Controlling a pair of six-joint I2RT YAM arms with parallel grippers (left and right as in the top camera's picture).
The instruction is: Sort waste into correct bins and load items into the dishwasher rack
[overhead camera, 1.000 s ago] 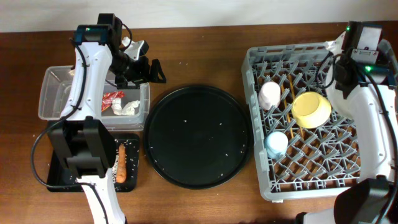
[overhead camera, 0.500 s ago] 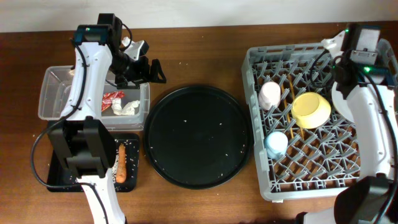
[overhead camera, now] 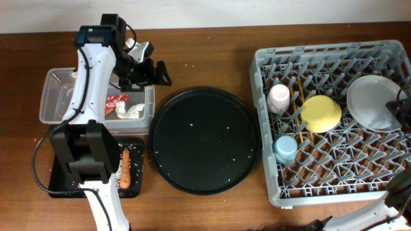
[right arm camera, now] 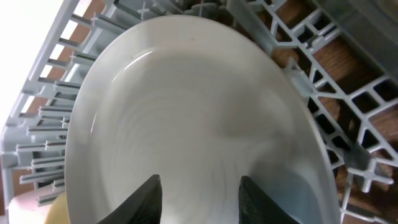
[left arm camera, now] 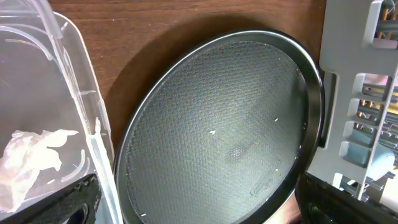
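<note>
The grey dishwasher rack (overhead camera: 264,160) holds a pale pink cup (overhead camera: 279,97), a light blue cup (overhead camera: 286,148), a yellow bowl (overhead camera: 321,113), wooden chopsticks (overhead camera: 298,102) and a pale grey plate (overhead camera: 371,102). In the right wrist view my right gripper (right arm camera: 202,183) is open just in front of the plate's (right arm camera: 186,106) face, holding nothing. My left gripper (overhead camera: 146,70) hangs open and empty by the clear tub (overhead camera: 54,96). That tub contains the red wrapper (overhead camera: 116,101) and white tissue (overhead camera: 132,112). The small black tray (overhead camera: 61,183) holds the carrot piece (overhead camera: 126,168) and rice scraps (overhead camera: 118,165).
The large round black tray (overhead camera: 204,140) lies between tub and rack with a few white crumbs on it. The left wrist view shows that tray (left arm camera: 217,124), the tub wall (left arm camera: 81,112) and the rack's side (left arm camera: 354,93). My right arm (overhead camera: 399,108) shows only at the overhead's right edge.
My right arm has come down and set the plate in the rack's right side. Its jaws have parted. The left arm has not moved.
</note>
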